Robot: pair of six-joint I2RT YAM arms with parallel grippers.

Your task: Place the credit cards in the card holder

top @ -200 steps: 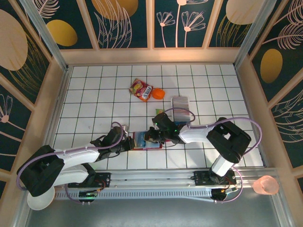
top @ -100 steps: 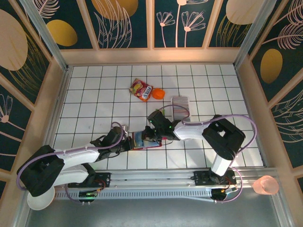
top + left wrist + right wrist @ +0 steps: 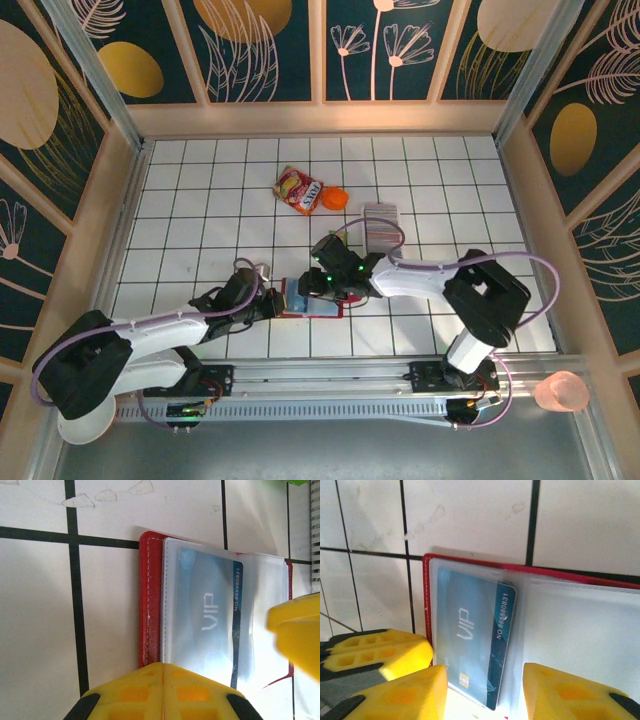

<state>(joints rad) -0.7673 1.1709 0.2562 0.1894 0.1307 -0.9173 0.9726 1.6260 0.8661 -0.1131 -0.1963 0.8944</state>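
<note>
Evidently the task is at an early stage: the card holder lies open on the counter, just near of centre, with one blue card lodged under a clear pocket; whether it is fully seated cannot be told. Over its end the right gripper stands with jaws parted, clamping nothing, while the left gripper, jaws closed together, presses the holder's edge. A stack of credit cards, far and right of the holder, is yet to be loaded.
</note>
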